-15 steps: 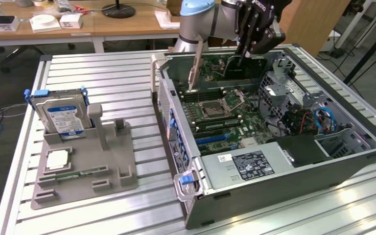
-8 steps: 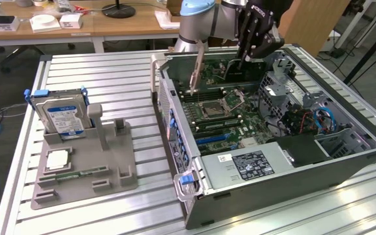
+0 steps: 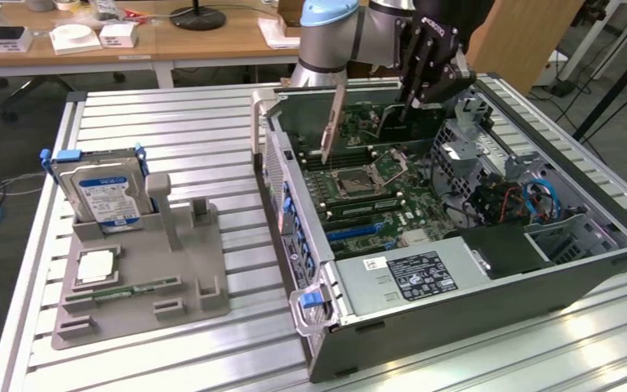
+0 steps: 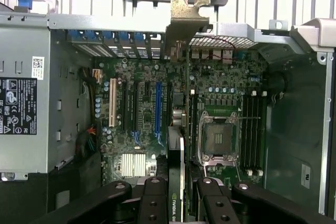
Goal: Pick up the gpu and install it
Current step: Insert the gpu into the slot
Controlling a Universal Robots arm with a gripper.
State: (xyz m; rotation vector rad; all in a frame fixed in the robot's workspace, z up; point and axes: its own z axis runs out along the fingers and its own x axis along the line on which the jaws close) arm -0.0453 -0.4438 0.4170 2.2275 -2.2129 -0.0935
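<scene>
Gripper (image 4: 181, 192) clenched on gpu (image 4: 181, 145), low middle of wrist frame. Gpu held on edge above motherboard (image 4: 210, 85), silver bracket (image 4: 184, 22) up by case rear wall.

Exterior view: gripper (image 3: 417, 94) top middle, over open computer case (image 3: 586, 269). Hard drive (image 3: 101, 192) stands in gray holder (image 3: 183, 269), left side.

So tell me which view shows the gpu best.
The exterior view: the gpu hangs on edge above the open computer case, its whole side visible. The wrist view shows it edge-on, a thin strip with its metal bracket.
</scene>
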